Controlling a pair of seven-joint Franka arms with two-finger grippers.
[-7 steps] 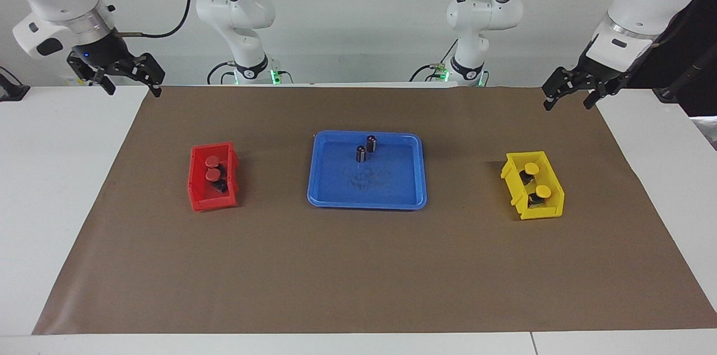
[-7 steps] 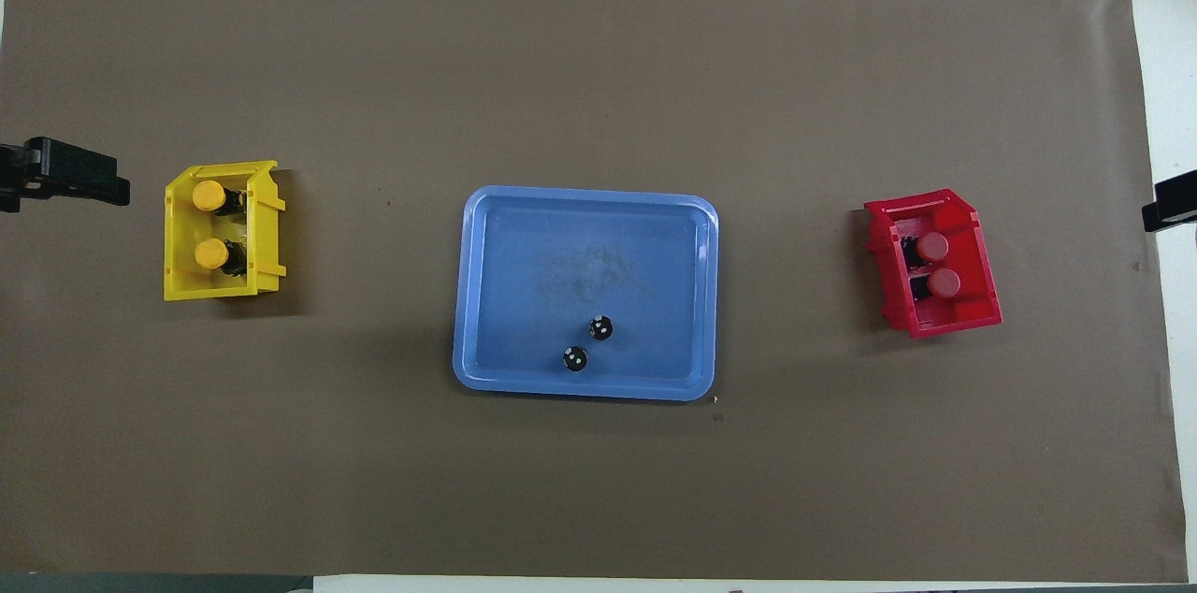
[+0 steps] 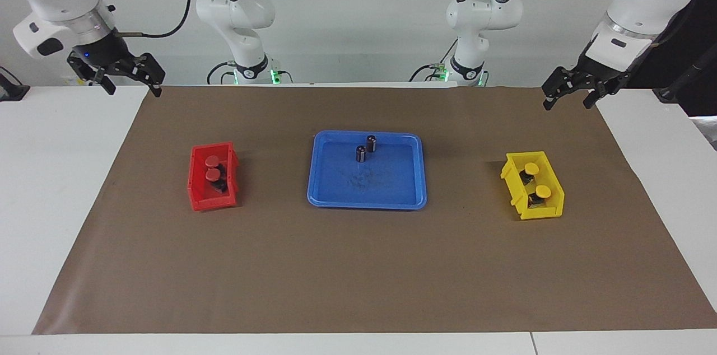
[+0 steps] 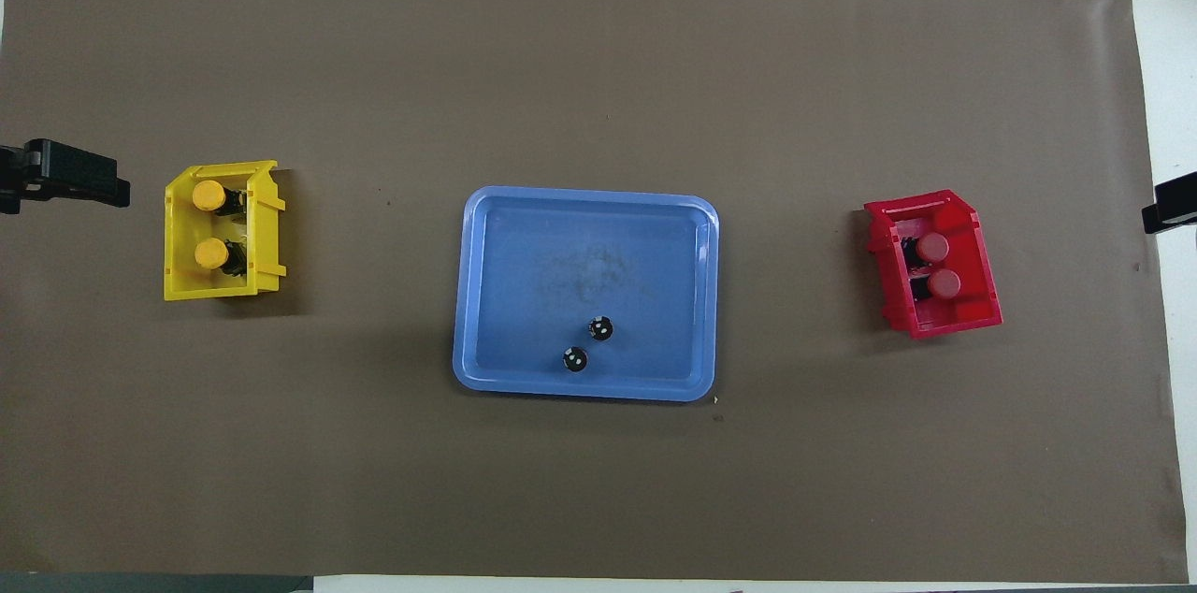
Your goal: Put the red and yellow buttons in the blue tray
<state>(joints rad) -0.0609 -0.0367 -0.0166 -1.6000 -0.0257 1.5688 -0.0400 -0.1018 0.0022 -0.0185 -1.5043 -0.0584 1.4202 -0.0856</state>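
Frankly, nothing has shifted since a moment ago: both red buttons (image 3: 212, 168) sit in the red bin (image 3: 197, 194), both yellow buttons (image 3: 536, 180) in the yellow bin (image 3: 552, 210), beside the blue tray (image 3: 330, 198). Left pincer (image 3: 572, 93) and right pincer (image 3: 124, 79) hang released; sorting hasn't begun.

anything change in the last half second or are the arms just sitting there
Nothing visibly changed. The left gripper and right gripper hang open at their ends of the table, holding nothing. The red buttons lie in the red bin, the yellow buttons in the yellow bin, and two dark cylinders stand in the blue tray.
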